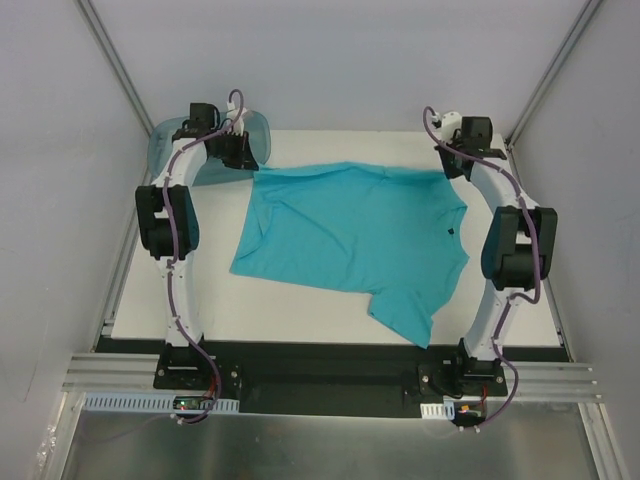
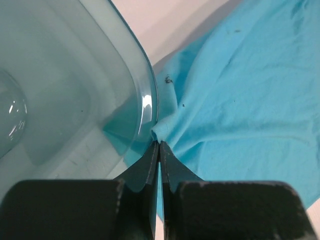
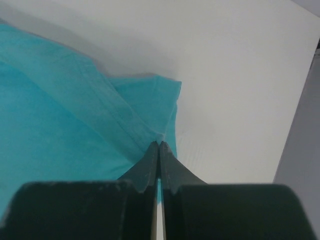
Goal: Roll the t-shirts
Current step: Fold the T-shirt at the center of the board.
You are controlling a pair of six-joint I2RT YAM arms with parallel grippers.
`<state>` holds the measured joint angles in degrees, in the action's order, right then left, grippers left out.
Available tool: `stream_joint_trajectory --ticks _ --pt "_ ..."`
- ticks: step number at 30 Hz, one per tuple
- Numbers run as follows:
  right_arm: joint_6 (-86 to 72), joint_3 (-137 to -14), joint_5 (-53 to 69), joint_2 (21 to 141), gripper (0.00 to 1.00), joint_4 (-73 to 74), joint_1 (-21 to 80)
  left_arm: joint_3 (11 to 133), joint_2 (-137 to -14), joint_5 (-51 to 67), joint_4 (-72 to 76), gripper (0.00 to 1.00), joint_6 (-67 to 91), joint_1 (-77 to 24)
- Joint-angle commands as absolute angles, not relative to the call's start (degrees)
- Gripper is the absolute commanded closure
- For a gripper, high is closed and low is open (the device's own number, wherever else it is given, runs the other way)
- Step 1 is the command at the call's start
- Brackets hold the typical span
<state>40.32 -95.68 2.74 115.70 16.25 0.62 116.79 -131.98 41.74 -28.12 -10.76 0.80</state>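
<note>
Your t-shirt (image 1: 350, 235) lies spread on the white worktop (image 1: 300, 320), thin, soft and light, so it sags and creases wherever it is unsupported, and your left fingers (image 2: 147, 165), beside the smooth rigid plastic bin (image 2: 60, 90), and right fingers (image 3: 149, 162) each clamp a far-edge corner, a sensible hold.

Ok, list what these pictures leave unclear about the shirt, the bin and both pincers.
- Wrist views: how much t-shirt sits inside the shut left pincer and right pincer is hidden by the pincers themselves.
- Left wrist view: bin cut off by the left and top edges; rounded shape through its wall is blurred.
- Top view: dark mark on the t-shirt is too small to read.
</note>
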Motion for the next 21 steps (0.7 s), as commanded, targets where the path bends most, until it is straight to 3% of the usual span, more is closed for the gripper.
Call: stream_joint_trajectory --ticks 1,21 --pt "40.8 -89.0 1.2 105.7 0.99 18.1 0.2 117.1 -126.3 45.4 -31.1 1.00 -15.1 2.5" --pt "38.8 -68.0 4.8 89.0 0.99 33.1 2.1 101.7 -121.2 43.0 -38.8 1.00 -26.5 3.3"
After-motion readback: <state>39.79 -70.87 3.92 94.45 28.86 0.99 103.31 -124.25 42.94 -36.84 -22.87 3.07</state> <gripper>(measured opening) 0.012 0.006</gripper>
